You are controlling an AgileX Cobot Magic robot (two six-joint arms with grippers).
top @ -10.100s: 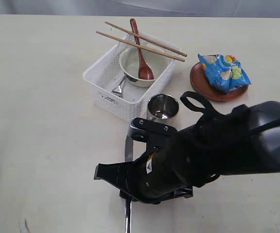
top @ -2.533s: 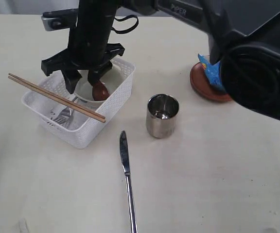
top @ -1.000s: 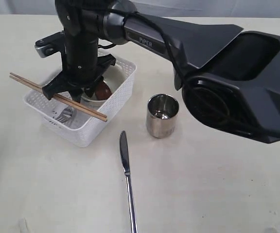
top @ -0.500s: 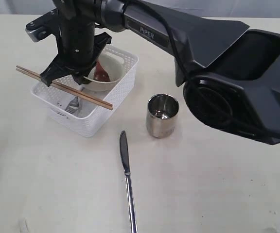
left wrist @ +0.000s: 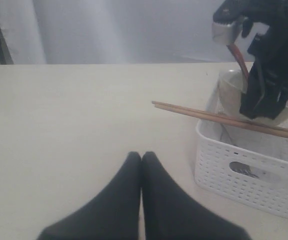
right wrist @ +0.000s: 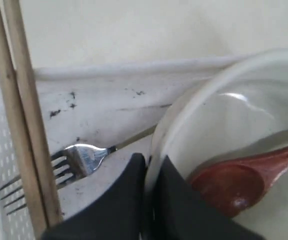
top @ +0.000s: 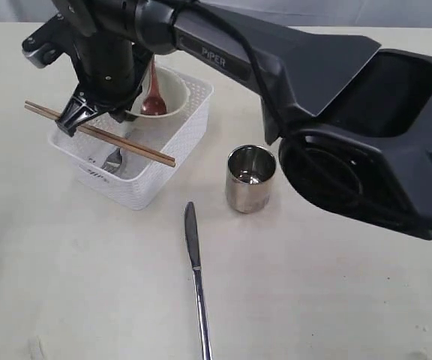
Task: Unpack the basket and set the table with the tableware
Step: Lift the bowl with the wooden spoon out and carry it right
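Note:
The white basket (top: 167, 169) stands at the left of the table (top: 336, 300), with wooden chopsticks (top: 126, 142) lying across its rim and a steel fork (top: 113, 159) on its floor. My right gripper (top: 126, 112) is shut on the rim of the whitish bowl (top: 172, 94), which hangs tilted in the basket with the brown spoon (top: 154, 97) inside. In the right wrist view the gripper (right wrist: 151, 165) pinches the bowl's rim (right wrist: 184, 115) beside the spoon (right wrist: 234, 185), the fork (right wrist: 79, 160) and the chopsticks (right wrist: 19, 115). My left gripper (left wrist: 141, 156) is shut and empty, apart from the basket (left wrist: 244, 175).
A steel cup (top: 250, 178) stands upright right of the basket. A steel knife (top: 196, 270) lies on the table in front of it, blade toward the basket. The right arm's black body (top: 351, 112) spans the back right of the exterior view.
The right gripper closed on the bowl's rim and began lifting the bowl, with the spoon in it, up and back out of the basket. The basket shifted well to the left. The left gripper is not seen earlier.

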